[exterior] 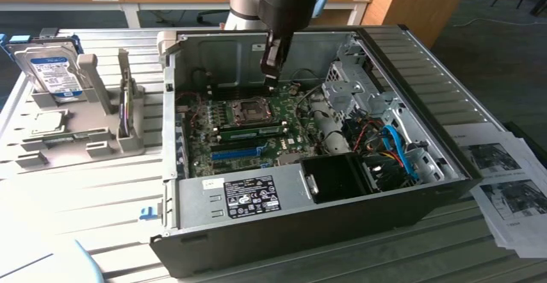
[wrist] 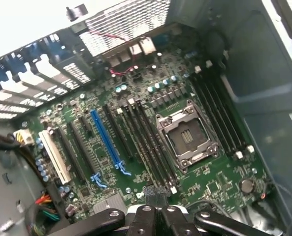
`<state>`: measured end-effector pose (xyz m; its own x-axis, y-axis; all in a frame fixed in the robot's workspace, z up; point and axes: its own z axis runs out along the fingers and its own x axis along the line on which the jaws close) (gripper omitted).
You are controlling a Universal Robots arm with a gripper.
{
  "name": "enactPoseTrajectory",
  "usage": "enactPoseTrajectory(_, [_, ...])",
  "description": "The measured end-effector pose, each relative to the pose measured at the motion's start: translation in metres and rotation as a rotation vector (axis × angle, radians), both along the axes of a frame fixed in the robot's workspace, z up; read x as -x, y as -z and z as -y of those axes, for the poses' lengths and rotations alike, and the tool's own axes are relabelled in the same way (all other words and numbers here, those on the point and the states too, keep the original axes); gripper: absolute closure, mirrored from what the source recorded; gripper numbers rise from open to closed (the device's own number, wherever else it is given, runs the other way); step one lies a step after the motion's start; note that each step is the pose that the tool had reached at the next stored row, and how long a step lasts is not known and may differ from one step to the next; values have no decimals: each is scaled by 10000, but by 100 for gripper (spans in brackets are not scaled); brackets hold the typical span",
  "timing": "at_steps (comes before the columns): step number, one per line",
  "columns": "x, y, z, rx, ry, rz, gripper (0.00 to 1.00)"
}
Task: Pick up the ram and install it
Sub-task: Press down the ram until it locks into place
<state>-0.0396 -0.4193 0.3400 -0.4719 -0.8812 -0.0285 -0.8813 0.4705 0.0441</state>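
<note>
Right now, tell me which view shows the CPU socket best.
The wrist view: the CPU socket faces the camera, large, with its metal frame and inner contact area unobstructed. In the exterior view the same socket appears small, deep inside the computer case, just below the arm's hand.

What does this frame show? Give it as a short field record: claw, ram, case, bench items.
claw: shut, hanging inside the open computer case, above the motherboard
ram: one green stick lies seated in a slot beside the CPU socket; whether the claw holds another cannot be told
slots: long blue slot with dark slots on either side
bench: hard drive upright in a grey holder, at the exterior view's left
papers: printed sheets at the exterior view's right
</note>
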Motion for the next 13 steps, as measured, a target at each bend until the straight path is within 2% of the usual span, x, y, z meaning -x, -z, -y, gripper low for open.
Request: enactPoseTrajectory(13, [0, 1, 0, 0, 1974, 0, 91])
